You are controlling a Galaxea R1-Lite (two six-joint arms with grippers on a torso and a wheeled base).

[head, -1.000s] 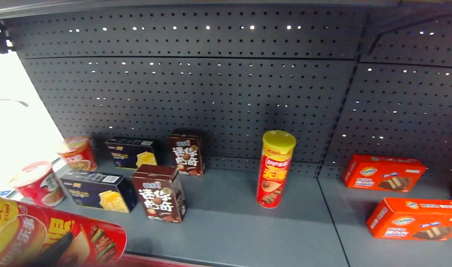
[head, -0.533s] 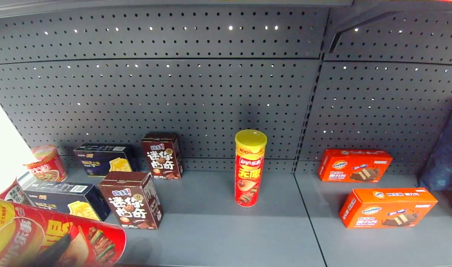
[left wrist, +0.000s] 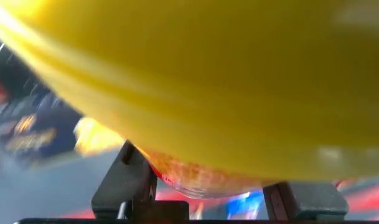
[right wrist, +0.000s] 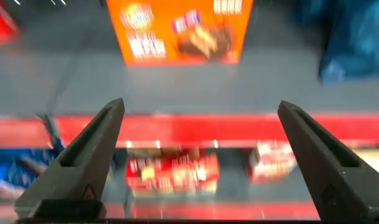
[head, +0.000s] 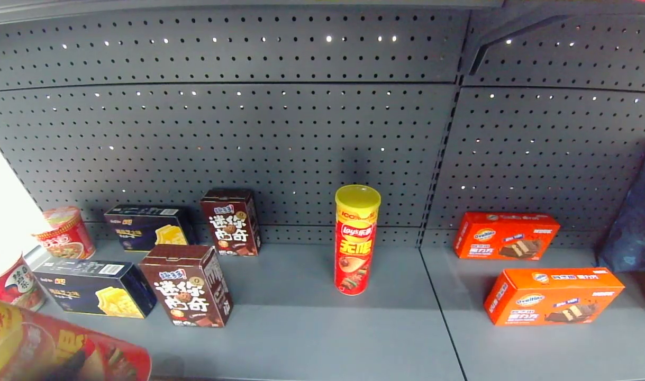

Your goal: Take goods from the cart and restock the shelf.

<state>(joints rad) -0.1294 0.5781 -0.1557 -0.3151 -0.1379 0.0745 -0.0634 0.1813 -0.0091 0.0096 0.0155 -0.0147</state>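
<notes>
A red chip can with a yellow lid lies tilted at the lower left of the head view, in front of the shelf's front edge, and my left gripper is shut on it. Up close, the can's red body sits between the left gripper's fingers. A matching chip can stands upright mid-shelf on the grey shelf board. My right gripper is open, nothing between its fingers, hanging before the red shelf edge near an orange box.
Left on the shelf stand two brown boxes, two dark blue boxes and two red noodle cups. Two orange boxes lie right of the divider. A blue bag leans at the far right. Bare board surrounds the standing can.
The camera swung right during the first half second. Since then the held chip can has dropped lower and to the left in the head view. Shelf goods have not moved.
</notes>
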